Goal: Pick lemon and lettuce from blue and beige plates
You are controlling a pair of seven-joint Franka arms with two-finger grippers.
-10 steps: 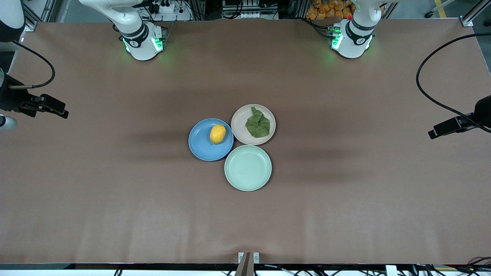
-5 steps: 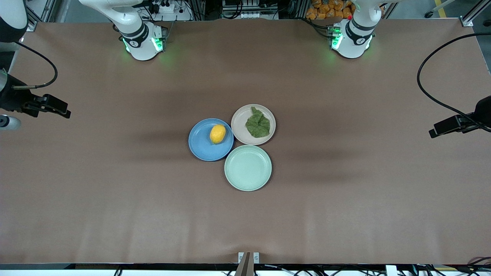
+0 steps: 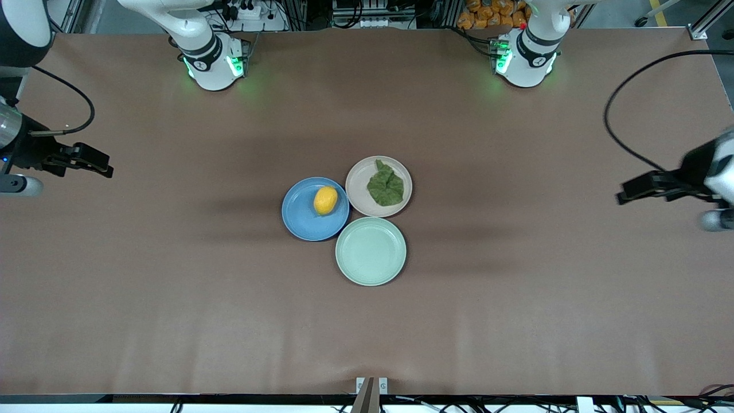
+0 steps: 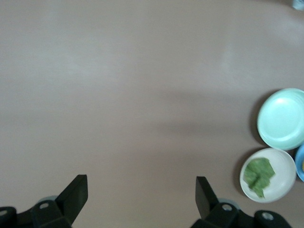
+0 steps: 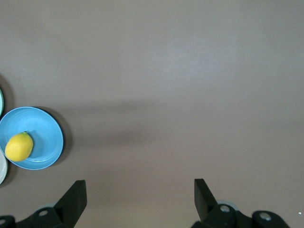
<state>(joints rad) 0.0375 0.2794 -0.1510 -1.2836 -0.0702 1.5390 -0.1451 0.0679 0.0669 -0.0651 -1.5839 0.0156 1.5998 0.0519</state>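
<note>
The brown surface [image 3: 516, 298] carries three plates touching at mid-frame: a mint-green plate [image 3: 370, 251] lowest, the blue plate [image 3: 304, 221] holding the lemon [image 3: 325, 201], the beige plate [image 3: 358, 186] holding the lettuce [image 3: 386, 184]. The left tool [image 4: 141, 190], fingers apart, hangs at the frame's right edge; the right tool [image 5: 140, 190], likewise spread, at its left edge.

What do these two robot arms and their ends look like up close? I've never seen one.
Both arms are glossy white with rounded joints and black bands; green lights glow at each base. A thin black cable loops to each wrist. The left end effector and right end effector are matte black, each with two flat, angular fingers on a dark body with small screws.
</note>
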